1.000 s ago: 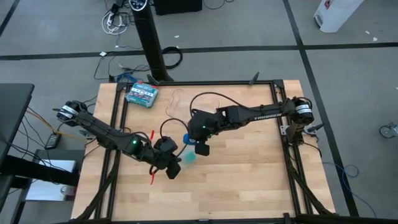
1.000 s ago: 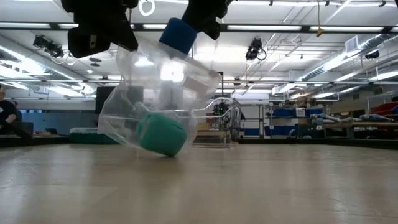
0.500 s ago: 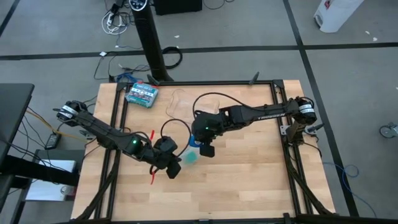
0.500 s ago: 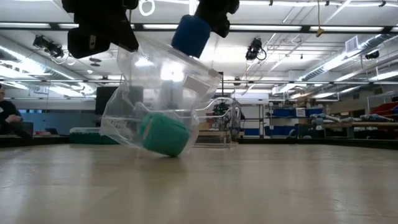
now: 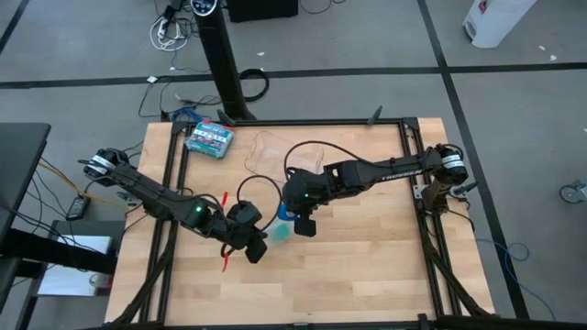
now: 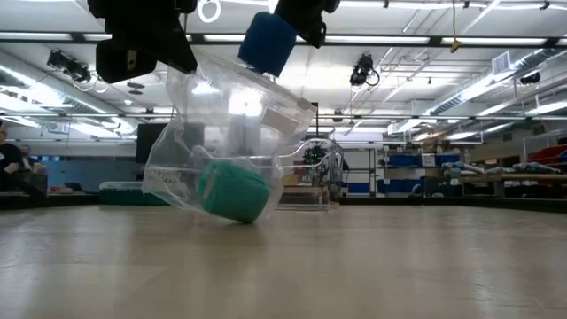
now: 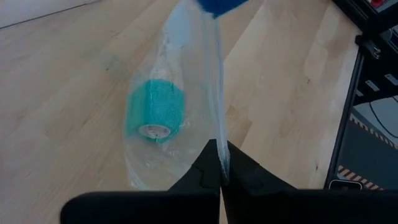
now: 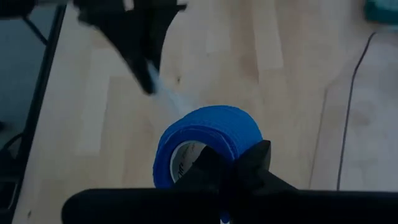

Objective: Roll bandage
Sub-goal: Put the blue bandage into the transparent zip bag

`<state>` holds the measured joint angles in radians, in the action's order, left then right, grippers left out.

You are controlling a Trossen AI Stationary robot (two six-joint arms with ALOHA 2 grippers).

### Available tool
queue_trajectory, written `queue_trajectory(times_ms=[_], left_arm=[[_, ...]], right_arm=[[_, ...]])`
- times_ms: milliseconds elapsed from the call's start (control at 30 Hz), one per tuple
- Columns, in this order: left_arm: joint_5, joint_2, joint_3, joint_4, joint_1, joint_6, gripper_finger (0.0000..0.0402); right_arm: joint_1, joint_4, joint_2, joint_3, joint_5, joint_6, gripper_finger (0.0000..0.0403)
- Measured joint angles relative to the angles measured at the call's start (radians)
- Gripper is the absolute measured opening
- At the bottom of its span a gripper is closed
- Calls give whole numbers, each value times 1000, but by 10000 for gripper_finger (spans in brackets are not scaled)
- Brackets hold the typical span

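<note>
From the high view, the left end effector (image 5: 255, 246) sits over the middle-left of the wooden worktop (image 5: 367, 266), and the right end effector (image 5: 303, 223) reaches in from the right to hang close beside it. A small teal-green roll (image 5: 278, 233) lies between them, and a green-and-white printed box (image 5: 209, 138) rests at the worktop's far left corner. Thin red ties are attached to the left arm.

In the low view, a clear plastic bag (image 6: 221, 142) hangs tilted from the left end effector (image 6: 146, 44), its bottom resting on the worktop with the teal-green roll (image 6: 233, 190) inside. The blue bandage roll (image 6: 266, 42) is held in the air just above the bag's mouth.

The left wrist view shows the left end effector's fingers (image 7: 205, 177) clenched on the bag's edge (image 7: 219, 124), the teal-green roll (image 7: 155, 112) lying in the bag below.

The right wrist view shows the right end effector (image 8: 233, 165) clamped on the blue bandage roll (image 8: 208, 140), above the worktop.
</note>
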<state>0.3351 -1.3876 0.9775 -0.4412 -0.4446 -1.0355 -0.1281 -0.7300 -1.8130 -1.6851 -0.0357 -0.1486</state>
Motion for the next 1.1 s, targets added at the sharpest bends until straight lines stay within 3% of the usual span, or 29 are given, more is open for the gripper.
queue_trajectory(times_ms=[300,900,1100], left_arm=[[0,0,0,1,0,-8,4],[41,0,0,1,0,-33,4],[52,0,0,1,0,-45,4]], right_arm=[[1,107,-2,129,10,-10,0],[13,306,-1,172,-21,43,0],[13,311,-1,214,64,-13,0]])
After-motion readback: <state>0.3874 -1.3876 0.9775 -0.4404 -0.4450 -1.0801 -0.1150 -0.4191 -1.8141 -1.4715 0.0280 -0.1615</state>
